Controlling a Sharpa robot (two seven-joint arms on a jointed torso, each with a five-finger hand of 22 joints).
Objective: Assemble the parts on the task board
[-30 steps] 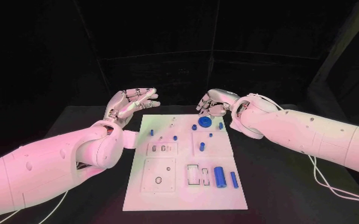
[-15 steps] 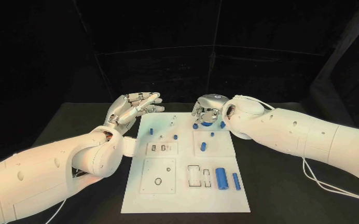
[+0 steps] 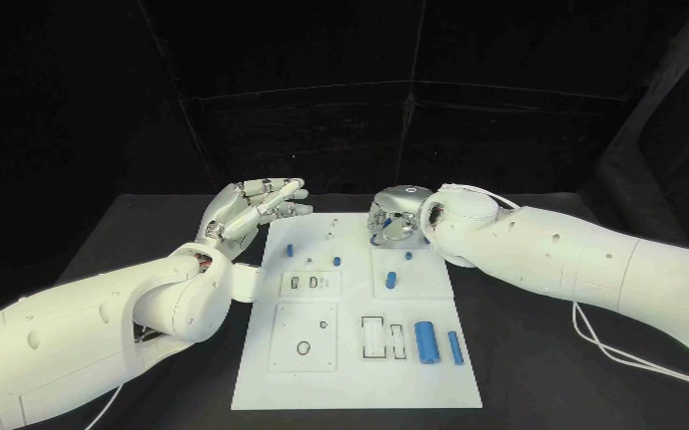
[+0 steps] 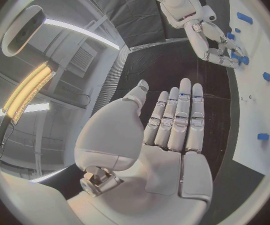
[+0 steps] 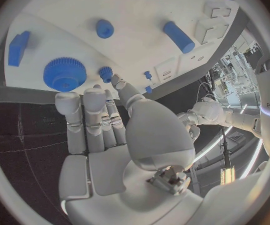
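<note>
Parts (image 3: 425, 338) — perhaps nine blue — on one task board (image 3: 359, 380).

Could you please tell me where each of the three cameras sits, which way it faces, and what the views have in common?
Head view: from the robot's head, looking down at the task board on the black table; both white arms enter, left hand and right hand.
Left wrist view: behind the left hand, whose fingers lie spread flat and hold nothing, facing along the board's edge.
Right wrist view: behind the right hand, facing the board's blue gear.
Shared: each wrist view shows the other hand, and all show the board.
</note>
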